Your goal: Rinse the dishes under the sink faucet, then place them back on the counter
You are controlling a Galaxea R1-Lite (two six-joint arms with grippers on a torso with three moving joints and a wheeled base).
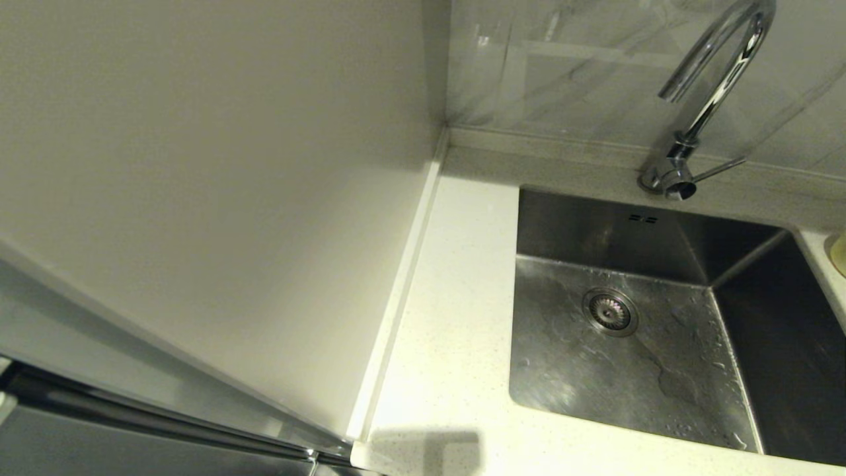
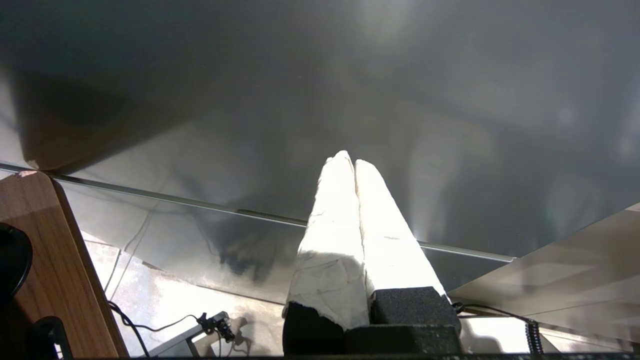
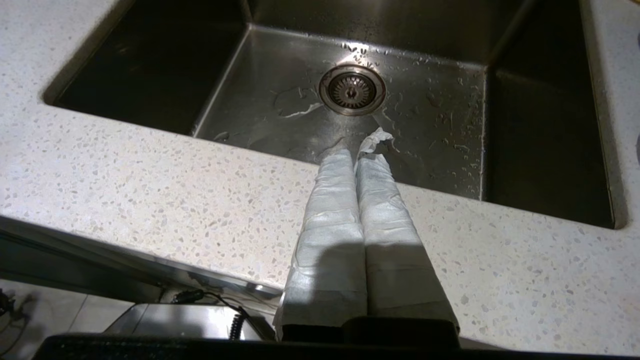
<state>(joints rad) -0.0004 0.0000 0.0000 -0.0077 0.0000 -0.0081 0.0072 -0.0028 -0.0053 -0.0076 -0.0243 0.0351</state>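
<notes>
The steel sink [image 1: 667,377] is wet and holds no dish; its drain strainer [image 1: 609,311] is uncovered. The chrome faucet [image 1: 717,92] arches over it from the back edge, and no water is running. A sliver of a pale yellow dish [image 1: 841,254] peeks in on the counter [image 1: 456,297] at the far right edge. The other dishes are out of view. My right gripper [image 3: 357,152] is shut and empty, hovering over the counter's front strip [image 3: 150,180] and pointing at the sink [image 3: 280,100]. My left gripper [image 2: 350,161] is shut and empty, away from the sink.
A white wall panel [image 1: 231,165] rises along the counter's left side. A shiny steel appliance front with a bar handle [image 1: 132,410] lies below it, and the left gripper faces that steel surface [image 2: 250,100]. A wooden panel [image 2: 45,250] and floor cables [image 2: 210,322] show beneath.
</notes>
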